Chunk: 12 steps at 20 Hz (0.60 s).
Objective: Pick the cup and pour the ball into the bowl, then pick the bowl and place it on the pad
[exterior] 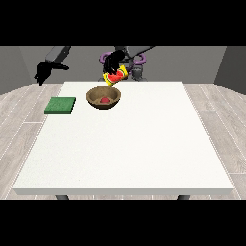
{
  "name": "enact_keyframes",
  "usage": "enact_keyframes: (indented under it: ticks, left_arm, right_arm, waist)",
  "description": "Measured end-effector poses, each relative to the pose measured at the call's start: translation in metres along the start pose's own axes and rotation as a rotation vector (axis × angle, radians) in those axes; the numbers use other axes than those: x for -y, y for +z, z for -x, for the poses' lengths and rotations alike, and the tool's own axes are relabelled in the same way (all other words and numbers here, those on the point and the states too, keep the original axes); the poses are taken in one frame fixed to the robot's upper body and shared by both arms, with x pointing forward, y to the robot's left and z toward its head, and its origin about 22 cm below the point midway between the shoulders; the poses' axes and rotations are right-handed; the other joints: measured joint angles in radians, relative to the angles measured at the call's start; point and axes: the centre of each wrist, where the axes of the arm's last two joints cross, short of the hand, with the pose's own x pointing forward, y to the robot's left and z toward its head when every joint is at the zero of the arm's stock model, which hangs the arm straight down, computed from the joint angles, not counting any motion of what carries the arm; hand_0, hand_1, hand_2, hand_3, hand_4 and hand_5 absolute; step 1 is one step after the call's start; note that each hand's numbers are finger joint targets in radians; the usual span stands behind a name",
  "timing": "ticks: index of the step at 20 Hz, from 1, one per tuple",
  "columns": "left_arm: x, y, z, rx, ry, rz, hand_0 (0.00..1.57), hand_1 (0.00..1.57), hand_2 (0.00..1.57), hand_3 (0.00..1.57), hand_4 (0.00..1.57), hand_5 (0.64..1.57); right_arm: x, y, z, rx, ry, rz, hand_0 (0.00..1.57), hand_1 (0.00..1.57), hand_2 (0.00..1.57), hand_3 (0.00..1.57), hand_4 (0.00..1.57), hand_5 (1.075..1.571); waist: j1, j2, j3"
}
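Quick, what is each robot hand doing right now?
Hand at the view's right: curled round the tilted yellow cup above the brown wooden bowl.
Hand at the view's left: holds nothing; open or shut cannot be told.

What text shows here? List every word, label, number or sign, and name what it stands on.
None: no word, number, label or sign can be read anywhere. The cup, bowl, green pad and white table all show plain surfaces.

The tabletop [144, 144] is white, the pad [60, 105] is green, the bowl [103, 97] is brown with a red ball [104, 100] inside, the cup [114, 77] is yellow and red.
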Motion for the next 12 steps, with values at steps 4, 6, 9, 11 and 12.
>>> enact_keyframes:
  ticks: [4, 6, 9, 11, 12]
  left_arm:
    - [-0.012, -0.006, 0.004, 0.008, -0.055, -0.002, 1.50, 1.50, 1.57, 1.57, 1.21, 1.455]
    - [-0.017, -0.006, 0.003, 0.013, -0.063, -0.003, 1.51, 1.51, 1.57, 1.57, 1.21, 1.459]
    - [-0.020, -0.005, 0.005, 0.019, -0.053, -0.009, 1.35, 1.35, 1.57, 1.57, 1.19, 1.456]
    - [-0.018, -0.001, 0.011, -0.020, 0.062, -0.025, 0.00, 0.00, 1.57, 1.57, 1.27, 1.452]
    - [-0.017, 0.001, 0.016, -0.053, 0.130, -0.040, 0.15, 0.15, 1.57, 1.57, 1.00, 1.545]
  right_arm:
    - [0.000, 0.003, 0.004, 0.005, 0.001, 0.005, 0.00, 0.00, 0.00, 0.28, 0.00, 1.517]
    - [0.002, 0.004, 0.003, 0.003, -0.002, 0.015, 0.00, 0.00, 0.00, 0.00, 0.20, 1.546]
    - [0.000, 0.004, 0.006, -0.032, -0.012, 0.018, 0.00, 0.00, 0.00, 0.00, 0.43, 1.555]
    - [0.002, 0.008, 0.010, -0.046, -0.019, 0.032, 0.00, 0.00, 0.00, 0.00, 0.43, 1.555]
    - [0.003, 0.013, 0.014, -0.057, -0.021, 0.036, 0.00, 0.00, 0.00, 0.00, 0.43, 1.555]
  waist:
    - [-0.001, 0.001, -0.0001]
    - [0.005, 0.000, -0.0003]
    - [0.020, -0.006, -0.0008]
    - [0.040, -0.004, -0.0012]
    - [0.052, -0.004, -0.0018]
